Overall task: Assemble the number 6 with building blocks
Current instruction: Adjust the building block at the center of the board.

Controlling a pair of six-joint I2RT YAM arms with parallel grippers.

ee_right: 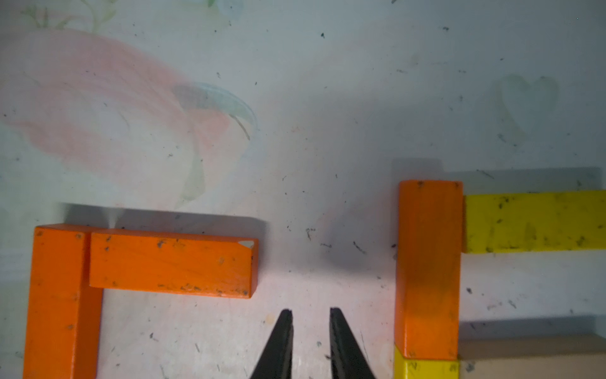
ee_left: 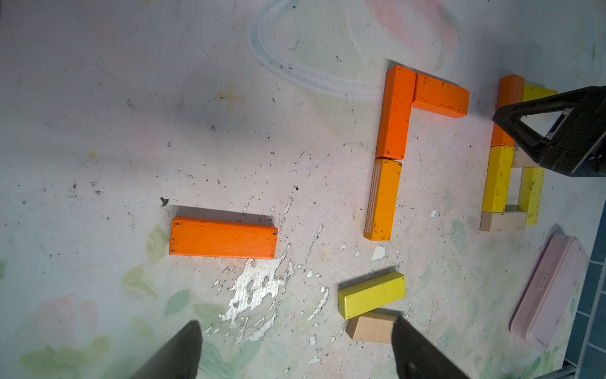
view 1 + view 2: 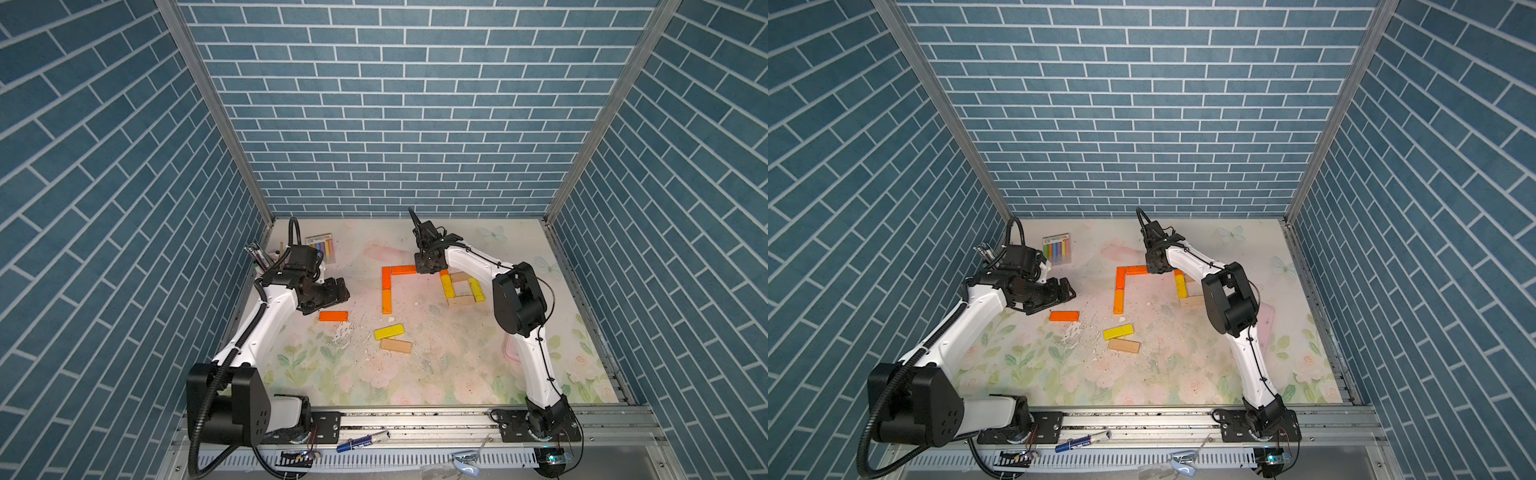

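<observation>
One gap btwn orange bars (image 1: 170,262); R fingers (image 1: 282,341) clenched, empty, over it; L fingers (image 2: 183,351) spread, empty.

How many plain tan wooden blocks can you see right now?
3. The loose tan block lies beside the loose yellow block, mid-table; the middle tan bar and bottom tan bar belong to the six-shaped block figure under the right arm, which may hide more.
</observation>
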